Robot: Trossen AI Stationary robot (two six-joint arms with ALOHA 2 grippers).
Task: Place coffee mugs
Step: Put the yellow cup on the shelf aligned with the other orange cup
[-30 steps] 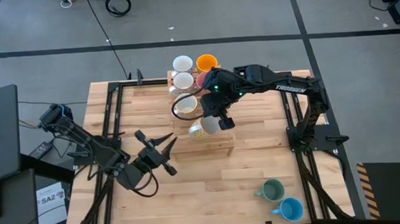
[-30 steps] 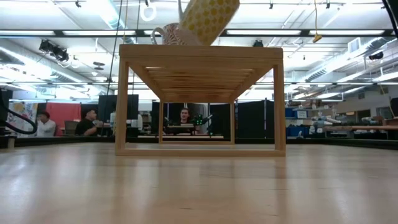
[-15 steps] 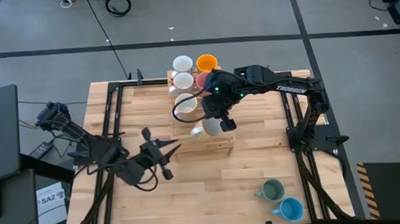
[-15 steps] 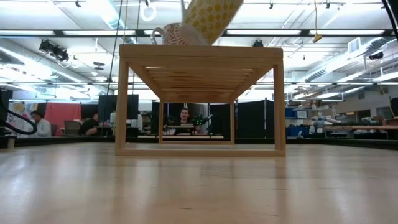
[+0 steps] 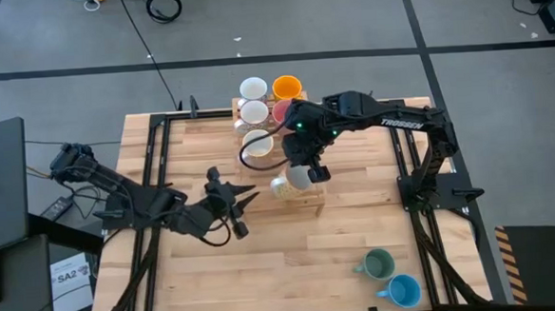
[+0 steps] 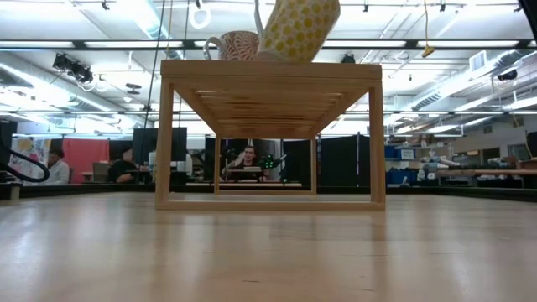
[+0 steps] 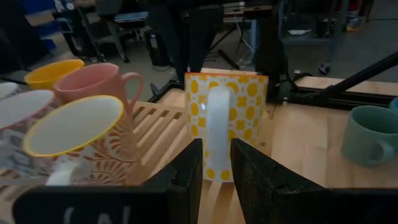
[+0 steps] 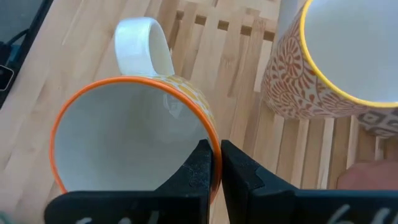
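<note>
Right wrist view shows the right gripper (image 8: pixel 215 163) pinching the rim of the yellow-dotted mug (image 8: pixel 134 140). The mug hangs tilted just above the wooden rack (image 5: pixel 304 200), beside the patterned mug (image 8: pixel 339 59).

The left gripper (image 7: pixel 216 163) waits nearby, part open and empty.

My right arm (image 5: pixel 404 122) carries white "TROSSEN" lettering along its forearm link. A paper sheet (image 5: pixel 67 278) beside the table's left edge reads "SA2".

Yellow-dotted mug (image 7: pixel 225 124) tilted just above rack

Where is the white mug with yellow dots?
The white mug with yellow dots hangs tilted just above the slatted wooden rack, pinched at its rim by the right gripper, beside the orange-patterned mug.
</note>
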